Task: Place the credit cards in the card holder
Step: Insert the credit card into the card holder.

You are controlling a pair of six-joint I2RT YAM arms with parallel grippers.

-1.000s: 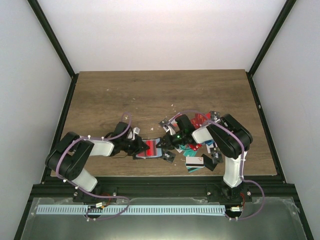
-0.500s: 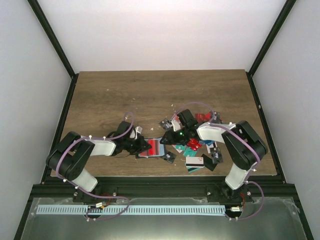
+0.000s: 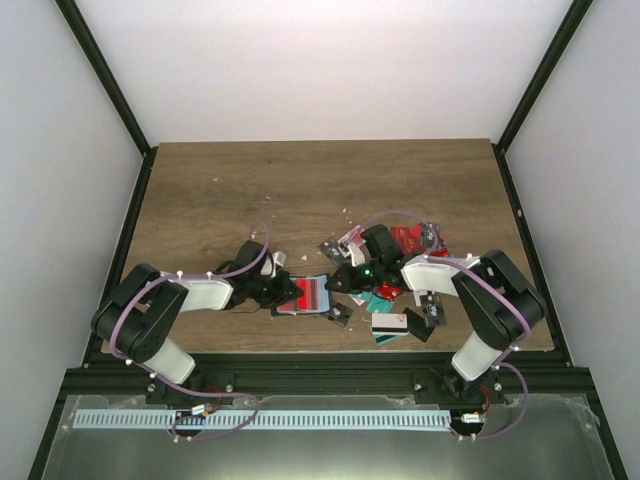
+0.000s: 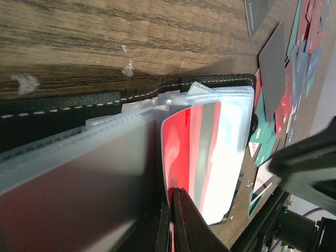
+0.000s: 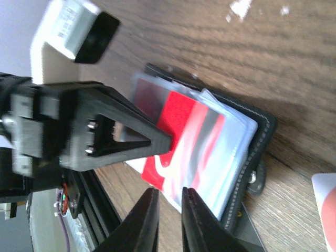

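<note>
progress: early, one red card [image 5: 186,131] looks partly slid into a clear sleeve, many credit cards [image 3: 388,325] lie loose by the right arm | card holder [image 4: 63,102]: on tabletop [image 3: 300,190] between the arms, open face up, long axis roughly left-right | left fingers [image 4: 184,226]: pressed shut at the sleeves | right fingers [image 5: 144,220]: nearly together above the card holder's right end, grip unclear

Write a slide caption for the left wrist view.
Shut left gripper rests at the open black stitched card holder, a red-and-grey credit card among its clear plastic sleeves.
</note>
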